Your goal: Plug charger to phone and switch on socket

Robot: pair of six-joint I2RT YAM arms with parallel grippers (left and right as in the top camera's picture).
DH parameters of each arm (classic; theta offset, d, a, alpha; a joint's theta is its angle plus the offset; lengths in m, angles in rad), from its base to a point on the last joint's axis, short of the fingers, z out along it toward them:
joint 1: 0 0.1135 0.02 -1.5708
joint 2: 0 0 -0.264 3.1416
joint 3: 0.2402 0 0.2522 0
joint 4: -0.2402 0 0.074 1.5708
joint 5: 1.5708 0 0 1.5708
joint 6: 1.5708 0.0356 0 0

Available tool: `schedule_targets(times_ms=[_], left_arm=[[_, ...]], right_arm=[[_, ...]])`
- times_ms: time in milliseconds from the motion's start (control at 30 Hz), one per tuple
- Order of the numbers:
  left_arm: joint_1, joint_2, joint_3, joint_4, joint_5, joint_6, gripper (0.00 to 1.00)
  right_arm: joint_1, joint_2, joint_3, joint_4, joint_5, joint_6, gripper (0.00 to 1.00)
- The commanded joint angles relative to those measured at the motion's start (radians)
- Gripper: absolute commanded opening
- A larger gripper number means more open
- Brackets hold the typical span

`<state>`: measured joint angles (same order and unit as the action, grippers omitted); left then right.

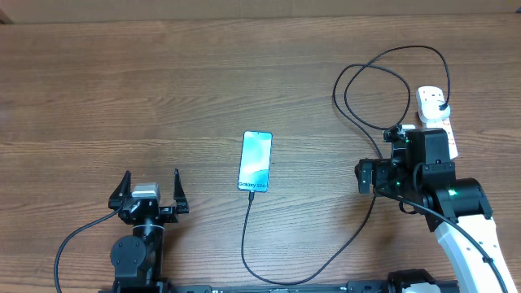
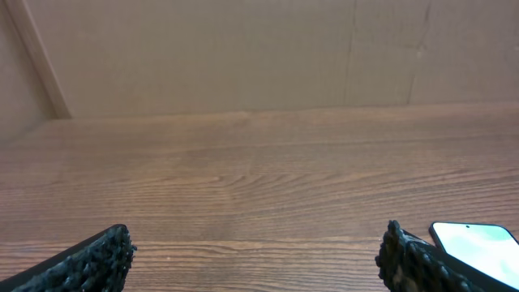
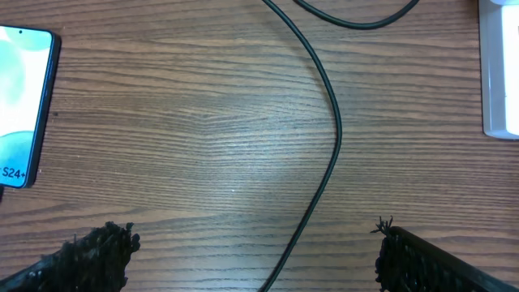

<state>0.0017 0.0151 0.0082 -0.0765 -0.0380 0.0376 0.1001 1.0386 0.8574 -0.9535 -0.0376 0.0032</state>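
Observation:
The phone (image 1: 255, 161) lies face up mid-table with its light blue screen lit. The charger cable (image 1: 326, 264) runs from the phone's bottom edge, loops right and up, and its black plug (image 1: 440, 104) sits in the white socket (image 1: 429, 99) at the far right. My right gripper (image 1: 383, 163) is open and empty above the table just left of the socket, with the cable (image 3: 332, 138) running below it. The phone (image 3: 20, 97) and the socket (image 3: 503, 73) show at that view's edges. My left gripper (image 1: 151, 185) is open and empty, left of the phone (image 2: 478, 243).
The wooden table (image 1: 122, 89) reaches to a cardboard wall (image 2: 243, 49) at the back. Loops of the black cable (image 1: 370, 77) lie behind the right arm. The left arm's own cable (image 1: 73, 244) trails at the front left.

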Motion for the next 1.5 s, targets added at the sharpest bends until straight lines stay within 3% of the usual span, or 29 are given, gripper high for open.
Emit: schedule_targets(times_ms=[0, 633, 833, 1467], left_arm=[[0.005, -0.011, -0.003, 0.001, 0.005, 0.027, 1.0], [0.005, -0.011, -0.003, 0.001, 0.005, 0.027, 1.0], [0.005, -0.011, -0.003, 0.001, 0.005, 0.027, 1.0], [0.005, -0.011, -0.003, 0.001, 0.005, 0.027, 0.99]], right_arm=[[0.006, -0.018, -0.006, 0.005, -0.002, -0.012, 1.0], [0.019, -0.04, -0.007, 0.025, 0.018, -0.012, 1.0], [0.032, -0.04, -0.066, 0.223, 0.008, -0.011, 1.0], [0.032, -0.115, -0.316, 0.6, -0.1, -0.008, 1.0]])
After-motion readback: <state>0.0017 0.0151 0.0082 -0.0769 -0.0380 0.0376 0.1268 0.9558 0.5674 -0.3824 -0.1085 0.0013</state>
